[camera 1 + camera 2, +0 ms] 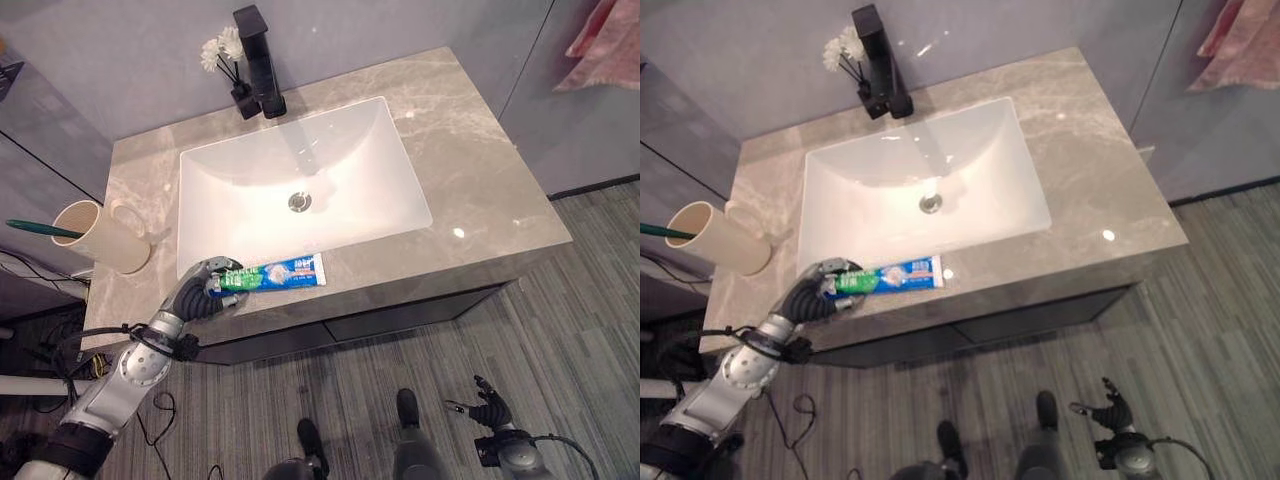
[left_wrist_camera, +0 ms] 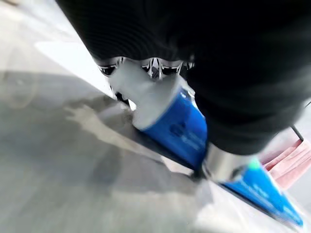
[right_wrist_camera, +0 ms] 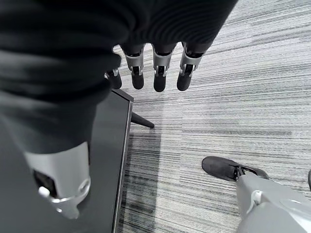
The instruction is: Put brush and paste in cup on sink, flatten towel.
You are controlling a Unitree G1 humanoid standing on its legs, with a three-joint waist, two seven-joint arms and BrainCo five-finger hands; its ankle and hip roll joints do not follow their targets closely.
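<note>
My left hand (image 1: 205, 287) sits at the lower left of the left eye view, on the front strip of the counter (image 1: 470, 150) just below the basin (image 1: 300, 190). Its fingers are curled round the green cap end of the toothpaste tube (image 1: 280, 272); in the left wrist view the silver fingers (image 2: 146, 65) come over the top of the tube and the thumb presses against its side. The tube lies flat along the counter's front edge, its long axis running left to right across the frame, with the blue tail pointing away from my palm toward the frame's middle.

The cup (image 1: 100, 236) stands at the far left of the frame, up and to the left of my hand and near it, upright with its mouth facing up. The toothbrush (image 1: 42, 229) already sticks out of it. So I judge the carry to be a short one, up-left, and the tube would need turning off its flat line to go in.

My right hand (image 1: 490, 408) hangs low at the bottom right, fingers loosely spread, well away from the counter, over the floor (image 3: 233, 111). A pink towel (image 1: 600, 45) hangs at the upper right corner.
</note>
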